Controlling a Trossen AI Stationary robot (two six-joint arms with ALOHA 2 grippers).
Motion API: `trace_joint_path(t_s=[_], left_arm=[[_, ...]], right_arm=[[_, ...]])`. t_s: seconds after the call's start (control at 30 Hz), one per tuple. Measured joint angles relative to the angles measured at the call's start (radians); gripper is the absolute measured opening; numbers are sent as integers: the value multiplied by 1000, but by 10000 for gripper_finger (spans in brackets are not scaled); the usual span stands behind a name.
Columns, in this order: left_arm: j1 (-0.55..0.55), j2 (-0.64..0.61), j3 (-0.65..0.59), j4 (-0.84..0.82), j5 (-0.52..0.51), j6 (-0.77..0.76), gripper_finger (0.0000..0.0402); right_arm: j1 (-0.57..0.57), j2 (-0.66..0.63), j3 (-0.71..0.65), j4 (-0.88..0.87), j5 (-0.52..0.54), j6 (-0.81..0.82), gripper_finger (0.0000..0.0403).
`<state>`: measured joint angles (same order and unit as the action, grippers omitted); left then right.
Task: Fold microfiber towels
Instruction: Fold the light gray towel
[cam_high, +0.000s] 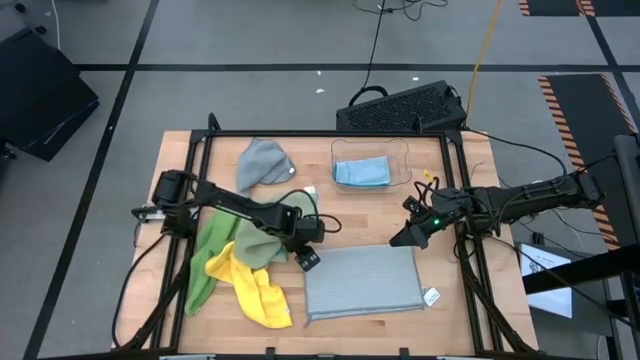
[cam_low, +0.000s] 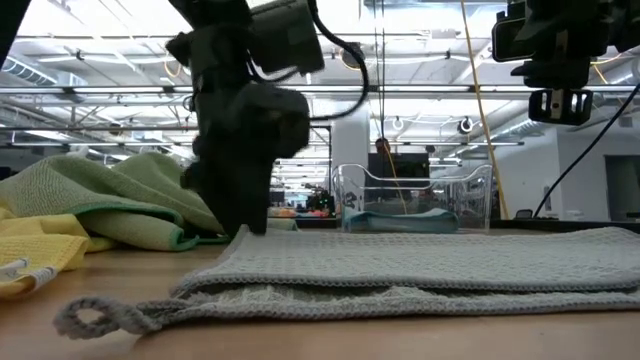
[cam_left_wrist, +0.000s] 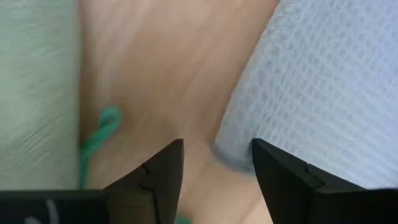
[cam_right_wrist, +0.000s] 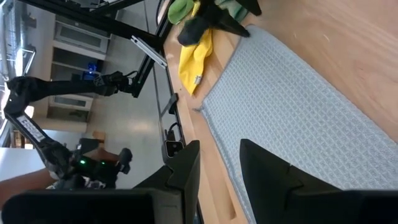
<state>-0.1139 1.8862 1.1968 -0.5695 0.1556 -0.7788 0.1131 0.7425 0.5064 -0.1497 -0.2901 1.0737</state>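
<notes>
A folded grey towel (cam_high: 362, 280) lies flat near the table's front edge. My left gripper (cam_high: 305, 260) points down at its far left corner (cam_left_wrist: 233, 155), open, with that corner between its fingers. My right gripper (cam_high: 408, 238) hangs open above the towel's far right corner, with nothing between its fingers (cam_right_wrist: 217, 152). A heap of sage green (cam_high: 235, 235), bright green (cam_high: 203, 268) and yellow (cam_high: 255, 292) towels lies left of the grey one. Another grey towel (cam_high: 265, 162) lies crumpled at the back. My left gripper comes from above at the grey towel's far left corner (cam_left_wrist: 233, 155). One finger (cam_left_wrist: 283, 177) stands over the cloth's edge, the other (cam_left_wrist: 161, 177) over bare wood. Whether either finger touches the cloth I cannot tell.
A clear plastic bin (cam_high: 400, 152) at the back holds a light blue towel (cam_high: 360, 172). The sage towel's green loop (cam_left_wrist: 99, 134) lies on the wood close to my left gripper. Bare wood shows between the bin and the folded towel.
</notes>
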Motion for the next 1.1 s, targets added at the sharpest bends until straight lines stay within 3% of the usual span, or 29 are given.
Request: trace_joint_path(t_s=[0.27,0.4,0.77,0.97,1.1], left_arm=[[5,-80,2,-37,-51,101,157],[37,-49,-13,69,91,131,145],[28,25,-19,50,122,160,196],[-26,39,-18,86,46,252,157],[-63,44,-18,109,-55,302,102]], right_arm=[[0,1,0,-1,0,-2,105],[0,1,-7,2,0,-4,105],[0,5,-8,3,0,2,105],[0,5,-8,3,1,-2,105],[0,5,-8,4,12,6,105]])
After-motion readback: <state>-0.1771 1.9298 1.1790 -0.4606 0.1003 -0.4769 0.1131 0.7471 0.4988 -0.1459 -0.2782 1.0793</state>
